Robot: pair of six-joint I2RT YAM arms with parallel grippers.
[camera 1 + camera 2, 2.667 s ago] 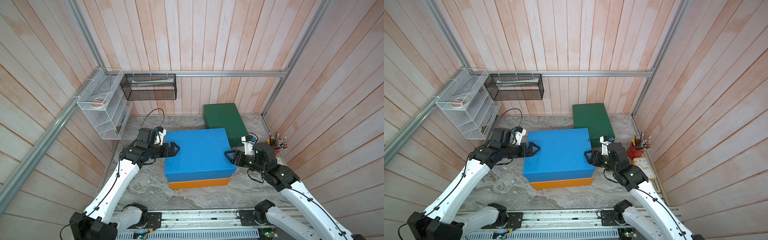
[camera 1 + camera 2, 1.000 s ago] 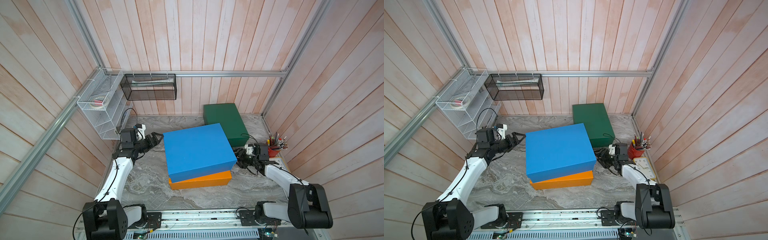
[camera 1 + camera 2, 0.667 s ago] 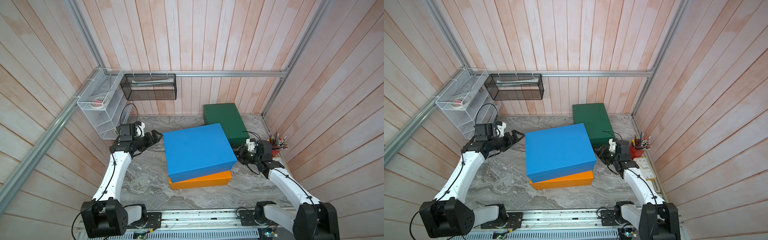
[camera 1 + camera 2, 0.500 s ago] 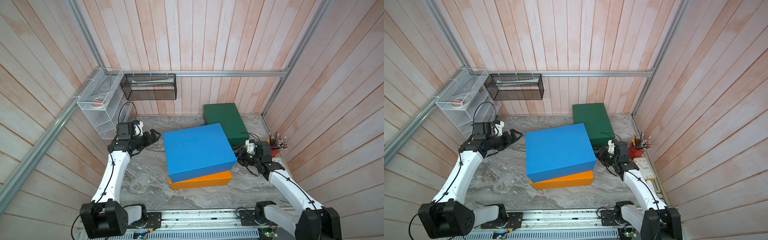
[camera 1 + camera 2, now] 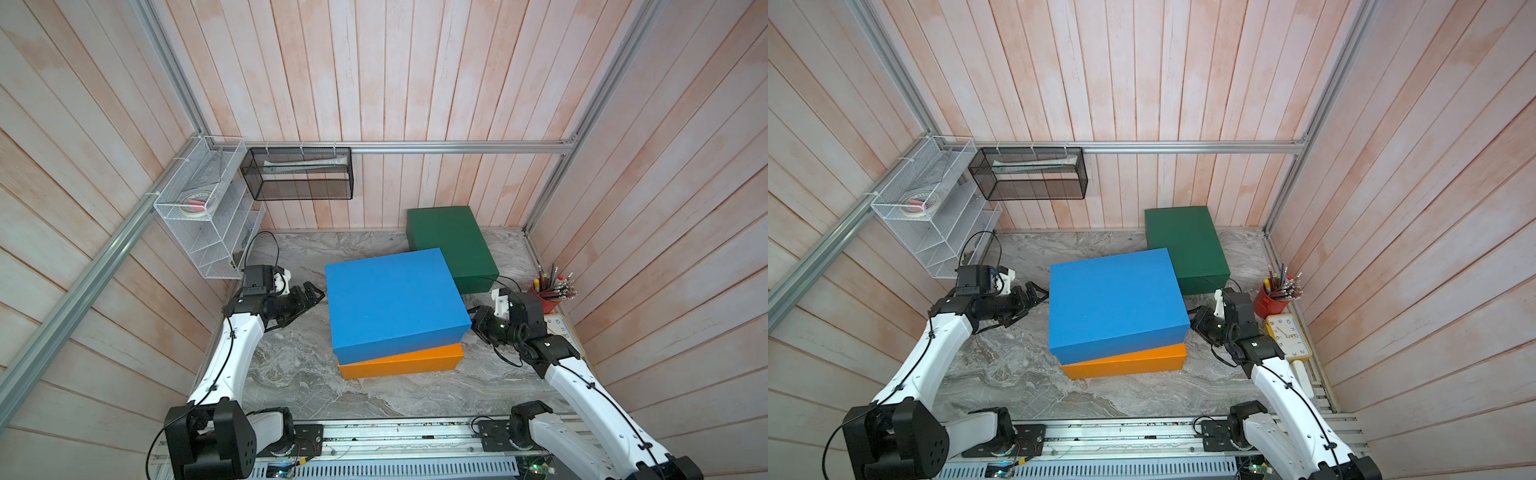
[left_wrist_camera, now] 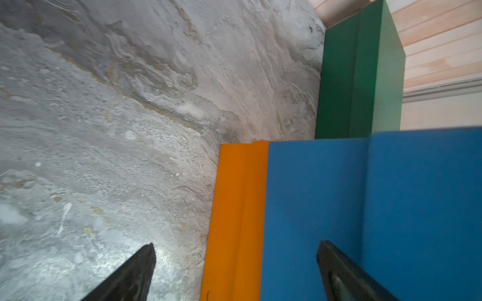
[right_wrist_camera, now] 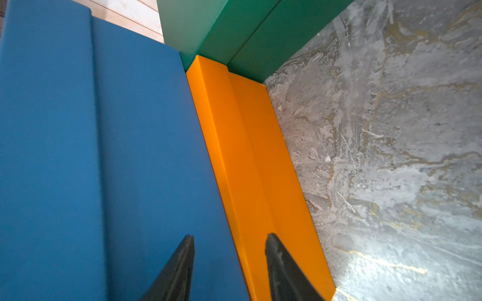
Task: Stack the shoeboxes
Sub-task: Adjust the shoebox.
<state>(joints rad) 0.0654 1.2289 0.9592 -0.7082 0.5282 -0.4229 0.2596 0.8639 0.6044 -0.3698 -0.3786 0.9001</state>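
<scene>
The blue shoebox (image 5: 390, 303) (image 5: 1113, 303) lies on the orange shoebox (image 5: 403, 363) (image 5: 1125, 363), turned a little askew, so orange shows along the front. The dark green shoebox (image 5: 451, 245) (image 5: 1185, 245) stands alone on the table at the back right, close to the stack's far corner. My left gripper (image 5: 313, 293) (image 6: 236, 246) hovers just left of the stack, open wide and empty. My right gripper (image 5: 476, 322) (image 7: 229, 237) sits just right of the stack, open with a narrower gap, holding nothing.
A white wire rack (image 5: 208, 224) and a black mesh basket (image 5: 299, 174) hang on the back left walls. A red cup of pencils (image 5: 548, 297) and a yellow clock (image 5: 1287, 332) stand at the table's right edge, behind my right arm. Grey marble table (image 5: 291, 374).
Both grippers have come off the blue box's sides and drawn back a little. The blue box now rests askew on the orange one. The left jaws stayed wide open; the right jaws narrowed.
</scene>
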